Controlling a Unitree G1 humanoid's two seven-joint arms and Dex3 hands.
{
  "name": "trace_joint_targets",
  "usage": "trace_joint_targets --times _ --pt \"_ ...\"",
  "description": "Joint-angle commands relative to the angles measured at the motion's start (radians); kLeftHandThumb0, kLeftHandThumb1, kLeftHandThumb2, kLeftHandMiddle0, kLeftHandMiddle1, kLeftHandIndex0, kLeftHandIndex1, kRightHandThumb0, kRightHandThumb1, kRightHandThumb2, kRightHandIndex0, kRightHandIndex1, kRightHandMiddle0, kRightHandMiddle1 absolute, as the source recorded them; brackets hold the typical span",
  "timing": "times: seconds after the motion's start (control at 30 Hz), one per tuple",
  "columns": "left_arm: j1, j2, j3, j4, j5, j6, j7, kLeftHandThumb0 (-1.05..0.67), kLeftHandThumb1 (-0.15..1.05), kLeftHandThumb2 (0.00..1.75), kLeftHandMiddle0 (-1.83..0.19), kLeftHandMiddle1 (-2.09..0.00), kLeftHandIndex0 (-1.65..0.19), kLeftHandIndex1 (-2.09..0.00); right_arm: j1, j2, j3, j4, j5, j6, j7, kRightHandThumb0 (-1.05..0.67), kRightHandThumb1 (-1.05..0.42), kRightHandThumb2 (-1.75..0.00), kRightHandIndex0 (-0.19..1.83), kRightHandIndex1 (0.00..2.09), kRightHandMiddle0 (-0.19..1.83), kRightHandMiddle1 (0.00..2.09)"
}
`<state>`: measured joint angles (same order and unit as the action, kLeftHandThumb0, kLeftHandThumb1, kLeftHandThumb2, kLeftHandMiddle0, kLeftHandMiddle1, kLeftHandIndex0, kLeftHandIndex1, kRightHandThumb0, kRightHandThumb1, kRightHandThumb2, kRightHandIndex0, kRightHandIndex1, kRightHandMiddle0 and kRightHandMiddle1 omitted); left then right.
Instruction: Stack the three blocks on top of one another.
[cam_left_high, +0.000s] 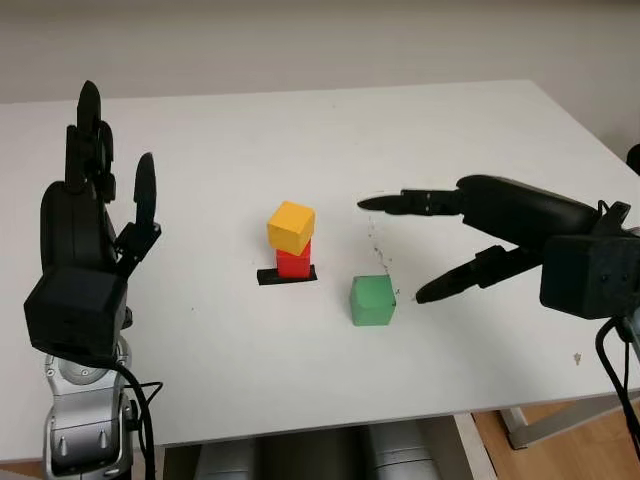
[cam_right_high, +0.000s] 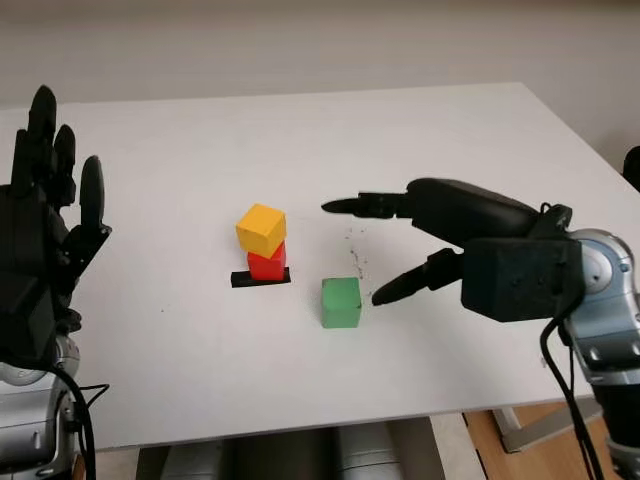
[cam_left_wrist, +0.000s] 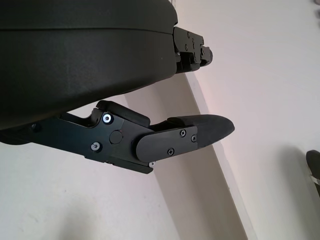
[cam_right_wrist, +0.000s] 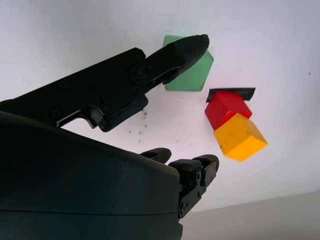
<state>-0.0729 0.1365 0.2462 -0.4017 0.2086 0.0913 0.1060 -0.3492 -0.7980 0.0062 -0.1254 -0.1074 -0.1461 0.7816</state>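
A yellow block sits on a red block, turned a little askew, and the red one stands on a black strip at the table's middle. A green block lies alone on the table just right of and nearer than the stack. My right hand is open, hovering right of the green block, with its thumb tip close beside the block and the other fingers reaching out above it. In the right wrist view the thumb overlaps the green block. My left hand is open, raised at the left.
The white table runs to its right edge at the far right and its front edge near me. Small dark specks mark the surface between the stack and my right hand.
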Motion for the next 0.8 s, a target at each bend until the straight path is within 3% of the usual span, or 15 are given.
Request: trace_joint_targets --times 0.0,0.23,0.77 --pt "0.008 -0.006 -0.007 0.002 0.004 -0.015 0.014 -0.55 1.05 0.6 -0.11 -0.08 -0.05 -0.13 0.016 0.005 0.008 0.009 0.009 -0.036 -0.005 -0.63 -0.83 -0.05 0.29 0.1 0.32 0.07" --pt "0.015 -0.001 -0.027 0.001 0.027 -0.011 0.032 -0.53 1.05 0.62 -0.14 -0.08 -0.08 -0.15 0.036 0.037 0.068 0.093 -0.085 -0.178 -0.081 -0.73 -0.87 -0.07 0.37 0.14 0.34 0.09" --pt "0.025 -0.007 -0.039 -0.022 0.022 0.018 0.027 -0.53 1.05 0.61 -0.14 -0.06 -0.07 -0.15 -0.015 0.125 0.163 0.315 -0.201 -0.293 -0.222 -0.63 -0.86 -0.05 0.4 0.19 0.34 0.12"
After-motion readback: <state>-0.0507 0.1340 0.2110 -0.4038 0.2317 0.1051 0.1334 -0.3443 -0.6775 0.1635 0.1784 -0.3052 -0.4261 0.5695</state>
